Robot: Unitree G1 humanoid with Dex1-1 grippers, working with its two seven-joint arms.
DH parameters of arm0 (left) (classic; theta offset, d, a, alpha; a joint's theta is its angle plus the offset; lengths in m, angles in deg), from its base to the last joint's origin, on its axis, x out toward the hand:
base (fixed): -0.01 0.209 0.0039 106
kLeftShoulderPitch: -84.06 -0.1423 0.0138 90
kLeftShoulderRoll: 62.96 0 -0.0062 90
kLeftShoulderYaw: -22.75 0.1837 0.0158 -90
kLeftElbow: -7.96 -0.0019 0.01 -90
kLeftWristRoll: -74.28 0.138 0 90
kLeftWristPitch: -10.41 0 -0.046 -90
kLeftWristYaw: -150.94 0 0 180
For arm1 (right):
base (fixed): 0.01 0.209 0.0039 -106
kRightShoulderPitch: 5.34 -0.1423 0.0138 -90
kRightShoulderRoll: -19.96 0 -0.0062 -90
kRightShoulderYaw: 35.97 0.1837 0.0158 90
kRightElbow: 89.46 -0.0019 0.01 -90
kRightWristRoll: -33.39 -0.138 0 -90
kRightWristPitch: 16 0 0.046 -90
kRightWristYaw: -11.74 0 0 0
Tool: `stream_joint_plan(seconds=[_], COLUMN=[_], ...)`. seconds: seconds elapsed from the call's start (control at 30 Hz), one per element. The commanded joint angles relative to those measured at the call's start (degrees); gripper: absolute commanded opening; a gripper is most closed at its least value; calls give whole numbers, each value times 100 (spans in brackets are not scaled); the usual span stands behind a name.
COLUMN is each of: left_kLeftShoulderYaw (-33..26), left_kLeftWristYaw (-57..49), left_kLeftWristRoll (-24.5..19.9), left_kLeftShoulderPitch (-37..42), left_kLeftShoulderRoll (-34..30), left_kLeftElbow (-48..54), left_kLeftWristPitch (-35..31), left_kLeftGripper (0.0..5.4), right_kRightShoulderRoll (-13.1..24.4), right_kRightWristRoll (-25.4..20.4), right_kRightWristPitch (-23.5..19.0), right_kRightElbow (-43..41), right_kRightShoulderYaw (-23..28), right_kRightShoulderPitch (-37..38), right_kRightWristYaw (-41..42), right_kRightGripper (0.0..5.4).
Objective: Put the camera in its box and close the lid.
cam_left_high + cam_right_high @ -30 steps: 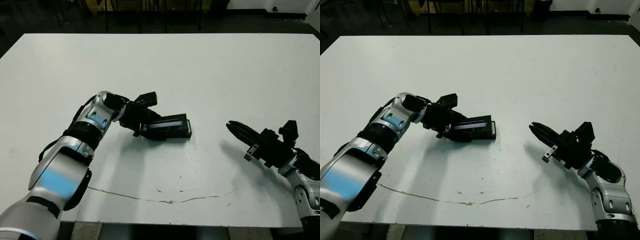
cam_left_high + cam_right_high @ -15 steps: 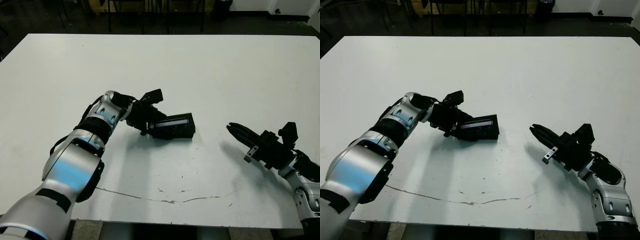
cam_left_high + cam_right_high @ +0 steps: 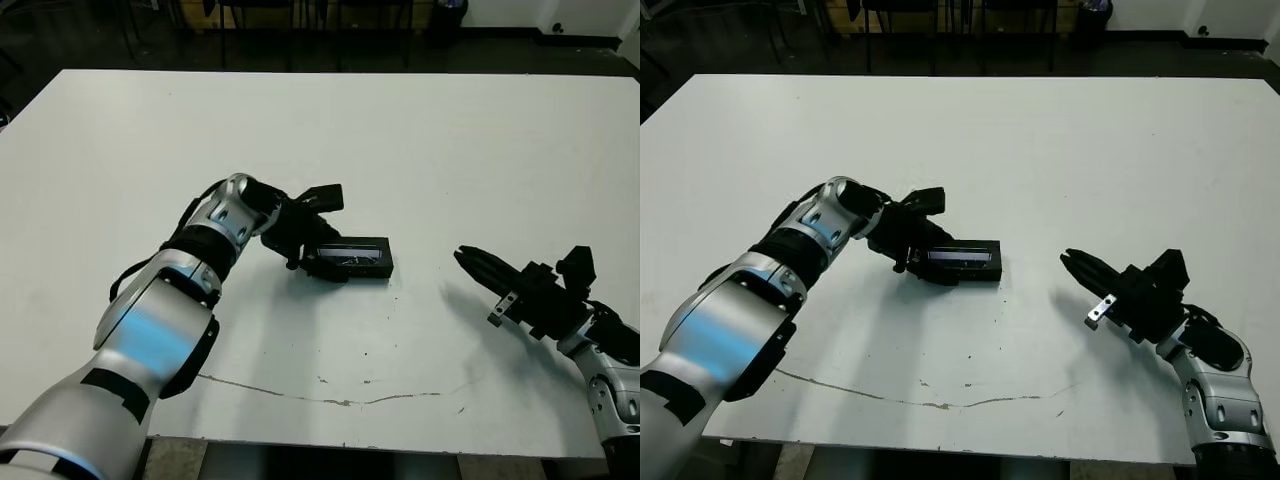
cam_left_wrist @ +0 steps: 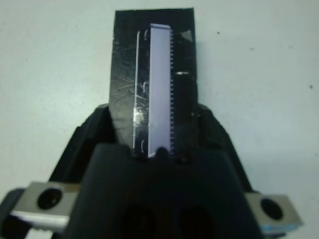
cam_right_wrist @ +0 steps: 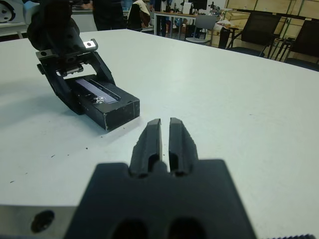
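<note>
Both arms differ: left gripper point(image 3: 312, 250) w/ jaws clamped across one end of lid point(image 3: 352, 257) on box point(image 5: 117, 113), long axis running straight out from it toward right gripper point(image 3: 478, 264), jaws together, well apart.

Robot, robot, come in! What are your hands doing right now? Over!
Left gripper straddles the lidded box, fingers at its sides. Right gripper shut, empty, apart from box. Nothing in the way.
</note>
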State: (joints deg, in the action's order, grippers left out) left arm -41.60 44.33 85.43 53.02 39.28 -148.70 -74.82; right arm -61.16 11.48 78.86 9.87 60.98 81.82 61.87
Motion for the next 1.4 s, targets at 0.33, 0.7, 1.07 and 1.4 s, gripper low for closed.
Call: stream_joint_plan(seconds=[0.33, 0.7, 1.07, 1.4], left_kLeftShoulderYaw=[394, -173, -1344, -3195], left_kLeftWristYaw=[7, 367, 198, -3433], left_kLeftWristRoll=[385, -278, -1379, -2443], left_kLeftShoulderPitch=[-772, -1545, -2859, -4535], left_kLeftShoulderRoll=[-330, -1515, -2977, -2120], left_kLeftElbow=[25, 524, 2516, 6894], left_kLeftWristPitch=[411, 1260, 799, -1851], left_kLeftGripper=[399, 539, 539, 522], right_kRightShoulderRoll=[15, 32, -20, -76], right_kRightWristRoll=[84, 104, 134, 161], right_kRightWristPitch=[102, 24, 108, 139], right_kRightElbow=[113, -94, -4, -62], right_kRightShoulderYaw=[1, -18, -40, -45], right_kRightShoulderPitch=[76, 171, 90, 75], right_kRightWristYaw=[8, -78, -73, -160], right_kRightGripper=[0, 0, 0, 0])
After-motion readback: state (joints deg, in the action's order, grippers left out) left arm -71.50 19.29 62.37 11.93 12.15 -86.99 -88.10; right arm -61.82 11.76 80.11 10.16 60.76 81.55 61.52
